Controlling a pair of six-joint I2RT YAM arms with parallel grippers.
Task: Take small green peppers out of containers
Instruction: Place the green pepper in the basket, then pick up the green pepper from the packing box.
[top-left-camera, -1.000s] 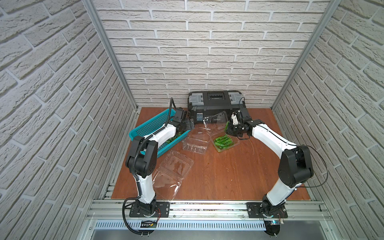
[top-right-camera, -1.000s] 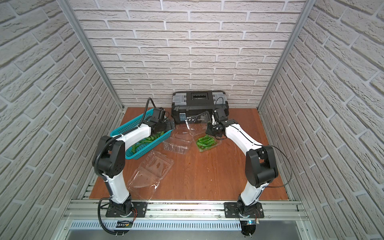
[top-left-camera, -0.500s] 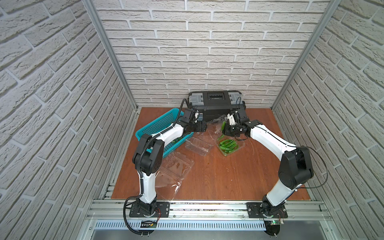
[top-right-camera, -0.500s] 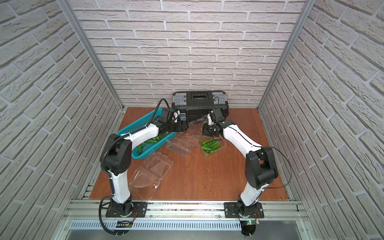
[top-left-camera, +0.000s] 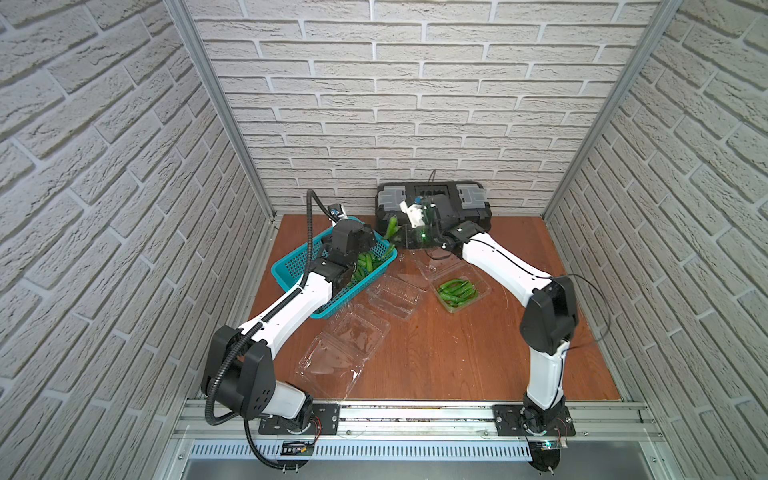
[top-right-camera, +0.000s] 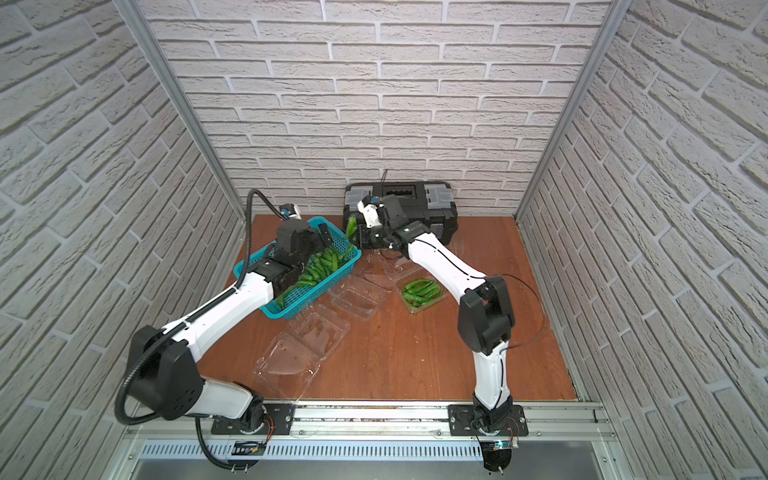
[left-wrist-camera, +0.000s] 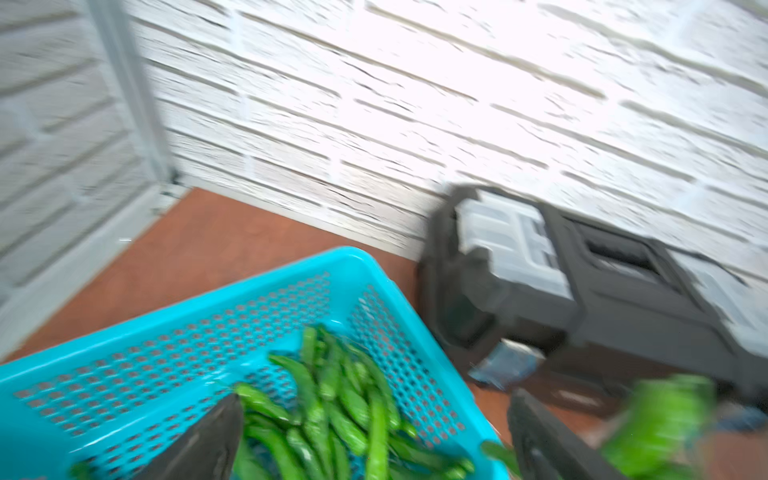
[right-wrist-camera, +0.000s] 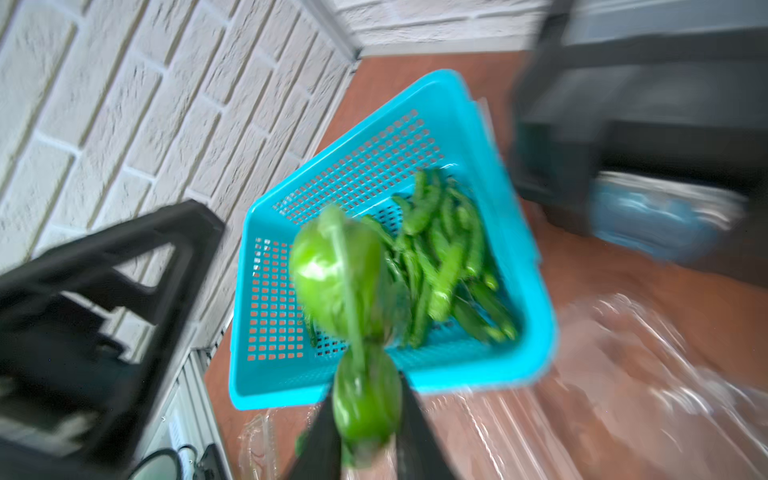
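**On the table (top-left-camera: 457, 353), one box left**

The teal basket (top-left-camera: 299, 259) holds most small green peppers (top-left-camera: 365, 264). Two containers (top-left-camera: 397, 295) lie empty, the third container (top-left-camera: 482, 291) full. The right gripper (right-wrist-camera: 365, 390) pinches one pepper (top-right-camera: 351, 226) by the basket's rim. The left gripper (left-wrist-camera: 374, 415) gapes.

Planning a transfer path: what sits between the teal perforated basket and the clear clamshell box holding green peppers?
An empty, open clear plastic clamshell box lies between them; both top views show it.
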